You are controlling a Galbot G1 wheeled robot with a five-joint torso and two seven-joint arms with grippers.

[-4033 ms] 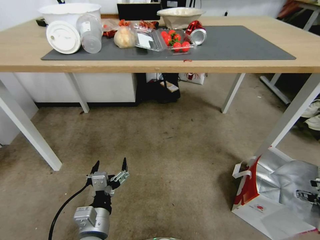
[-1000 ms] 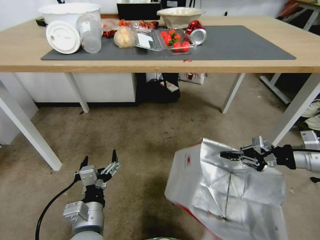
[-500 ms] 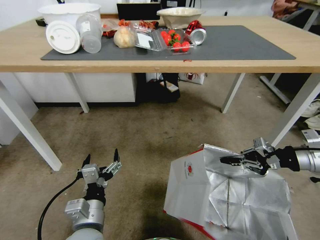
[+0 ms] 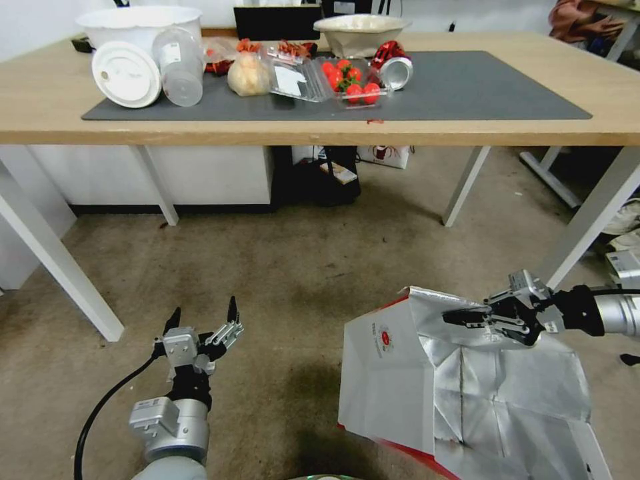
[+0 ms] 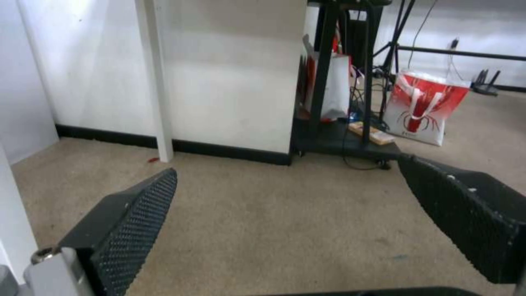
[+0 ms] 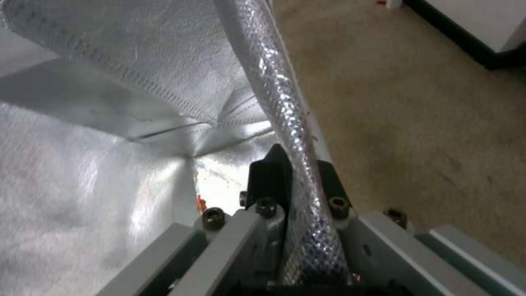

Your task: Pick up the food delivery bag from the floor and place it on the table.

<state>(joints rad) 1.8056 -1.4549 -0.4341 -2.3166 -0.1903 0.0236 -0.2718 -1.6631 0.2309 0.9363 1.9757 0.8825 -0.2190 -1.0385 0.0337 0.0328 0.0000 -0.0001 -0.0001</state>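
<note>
Carrying step: right gripper point(image 4: 467, 314), at lower right of the head view, clenched on the foil-lined rim of the food delivery bag point(image 4: 400, 380), held tilted above the floor point(image 4: 300, 267) at lower right. Left gripper point(image 4: 203, 319) at lower left, fingers spread, empty. Next, probably, lifting higher and forward onto the table point(image 4: 467, 130) at the top, right of the clutter.
</note>
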